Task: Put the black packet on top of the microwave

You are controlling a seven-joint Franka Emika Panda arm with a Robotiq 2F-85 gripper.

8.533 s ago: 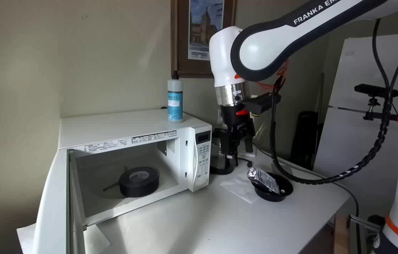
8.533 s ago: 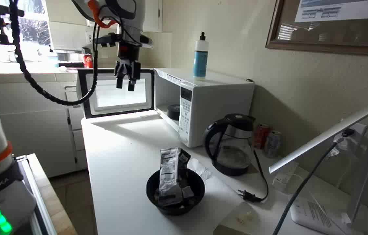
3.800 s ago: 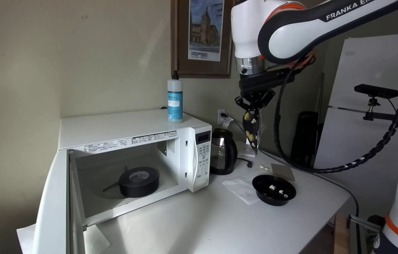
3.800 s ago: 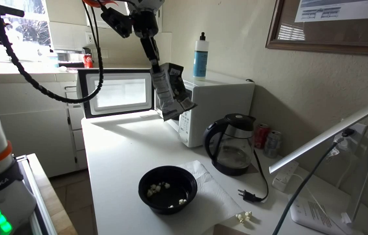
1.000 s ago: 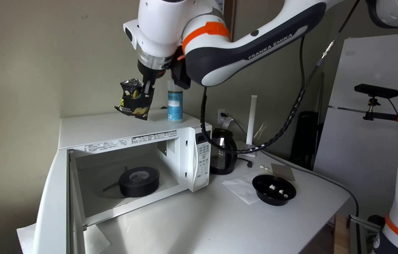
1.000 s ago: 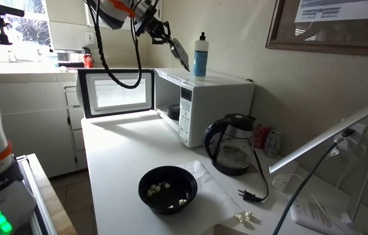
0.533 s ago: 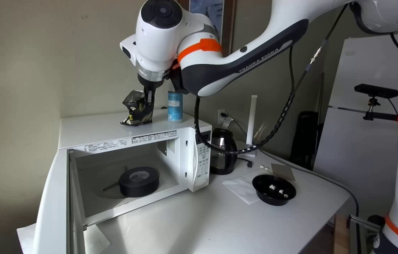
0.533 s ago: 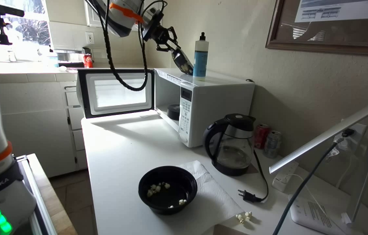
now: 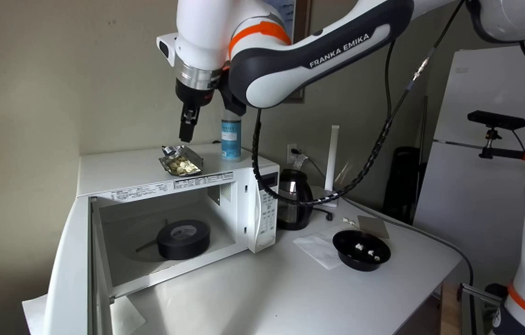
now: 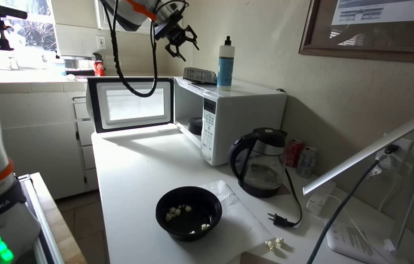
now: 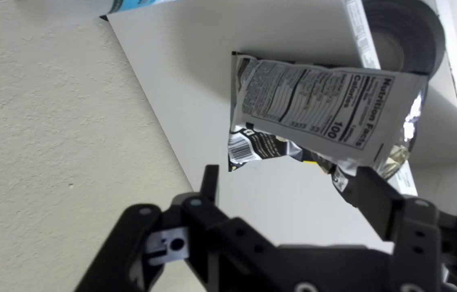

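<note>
The black packet (image 9: pixel 181 163) lies on the top of the white microwave (image 9: pixel 118 170), near its front edge. Its open end faces the front and shows popcorn inside. The packet also shows in an exterior view (image 10: pixel 199 75), and in the wrist view (image 11: pixel 317 105) its nutrition label faces up. My gripper (image 10: pixel 191 54) is open and empty, above the packet and apart from it. In an exterior view the gripper (image 9: pixel 187 135) shows edge-on. In the wrist view the fingers (image 11: pixel 289 168) stand wide apart; the right one overlaps the packet's edge in the picture.
A blue-labelled bottle (image 9: pixel 231 139) stands on the microwave beside the packet. The microwave door (image 10: pixel 133 104) is open, with a black tape roll (image 9: pixel 183 239) inside. A black bowl (image 10: pixel 188 212) with popcorn, a kettle (image 10: pixel 260 161) and a lamp (image 10: pixel 372 150) are on the table.
The packet was lifted from the bowl, carried over the microwave and lowered onto its top. Since half a second ago the gripper has opened, let go of it and risen.
</note>
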